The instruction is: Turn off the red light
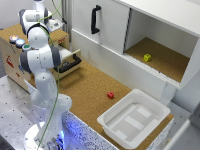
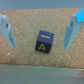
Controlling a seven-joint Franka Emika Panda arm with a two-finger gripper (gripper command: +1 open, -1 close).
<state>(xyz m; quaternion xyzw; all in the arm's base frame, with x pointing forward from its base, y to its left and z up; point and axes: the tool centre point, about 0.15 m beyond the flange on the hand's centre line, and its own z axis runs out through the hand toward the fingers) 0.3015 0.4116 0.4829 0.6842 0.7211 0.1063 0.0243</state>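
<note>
Jaws are gaping wide high above a dark cube (image 2: 44, 42), gripping nothing; the red light (image 1: 13, 38), probably unreachable yet, is sitting well apart from it.

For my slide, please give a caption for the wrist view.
Open tool above a dark cube marked "A" on cork.

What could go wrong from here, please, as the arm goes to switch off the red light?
1. The open tool is high above a dark blue lettered cube, not the lamp; closing now would grab nothing.
2. The red-centred round push-button light sits close beside a blue-grey-centred round button on the wooden box; an imprecise press could hit that neighbour instead.
</note>
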